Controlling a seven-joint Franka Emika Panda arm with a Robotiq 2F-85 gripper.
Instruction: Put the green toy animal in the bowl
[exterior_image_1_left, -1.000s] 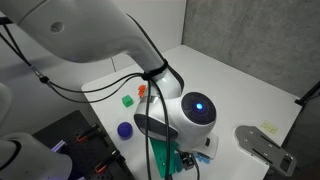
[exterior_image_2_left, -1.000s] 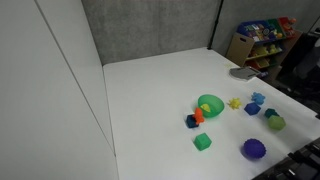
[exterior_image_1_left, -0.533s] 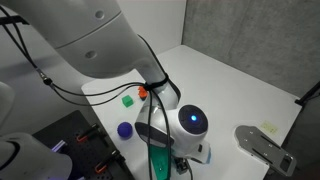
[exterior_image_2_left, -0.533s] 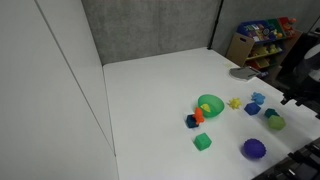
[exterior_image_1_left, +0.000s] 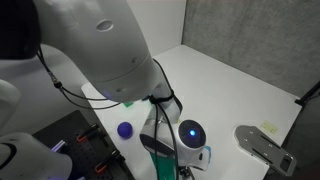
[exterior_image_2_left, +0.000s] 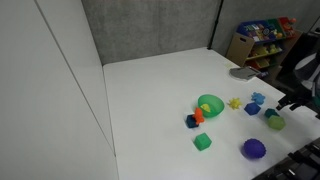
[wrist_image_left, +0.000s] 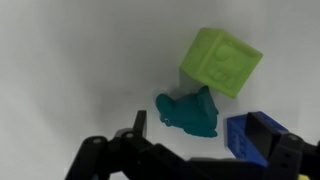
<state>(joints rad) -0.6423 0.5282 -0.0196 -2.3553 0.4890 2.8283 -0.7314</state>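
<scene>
both jaws wide, nr green toy (wrist_image_left: 188, 110)

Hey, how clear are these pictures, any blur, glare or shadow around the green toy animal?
Wrist view: soft focus throughout, the green toy animal and lime block fuzzy-edged, the fingers a dark silhouette. In an exterior view, the arm looms close, filling much of the frame; a blue light glows on it. In an exterior view, lighting is even but the bowl looks tiny.

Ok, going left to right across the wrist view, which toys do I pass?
First the teal-green toy animal, then the lime-green square block set higher in the picture, then the dark blue block.
</scene>
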